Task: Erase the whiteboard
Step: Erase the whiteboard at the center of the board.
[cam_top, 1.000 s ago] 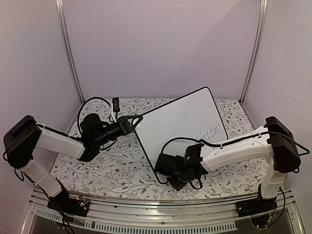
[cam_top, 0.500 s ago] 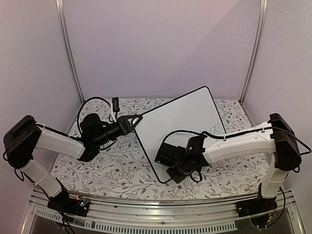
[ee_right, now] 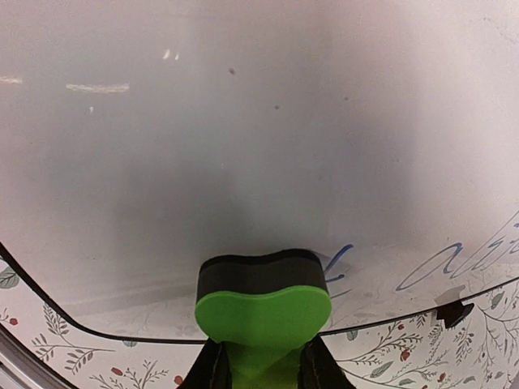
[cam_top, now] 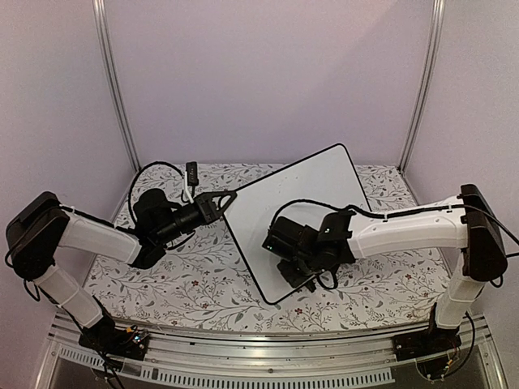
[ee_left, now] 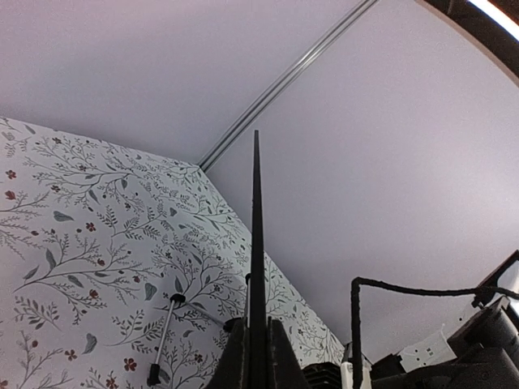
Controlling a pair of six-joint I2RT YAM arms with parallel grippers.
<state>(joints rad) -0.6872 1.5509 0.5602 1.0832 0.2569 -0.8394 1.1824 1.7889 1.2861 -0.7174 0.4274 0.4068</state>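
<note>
The whiteboard (cam_top: 304, 194) lies at an angle in the middle of the table, its surface filling the right wrist view (ee_right: 243, 121). My left gripper (cam_top: 225, 197) is shut on its left edge, which shows edge-on as a thin black line (ee_left: 256, 243) between the fingers (ee_left: 235, 365). My right gripper (cam_top: 296, 271) is shut on a green eraser (ee_right: 263, 312), and its black felt face is pressed on the board near the near edge. Blue marker strokes (ee_right: 438, 263) remain just right of the eraser.
The floral tablecloth (cam_top: 178, 284) covers the table. A small black camera (cam_top: 192, 172) with a cable is mounted on my left arm. A thin rod with black ends (ee_left: 162, 340) lies beside the board. Lilac walls and metal posts (cam_top: 113, 89) enclose the area.
My right arm has swung up across the board, carrying the eraser from the near corner further in. The writing seen at the right earlier is now behind the arm. The left arm has not moved.
</note>
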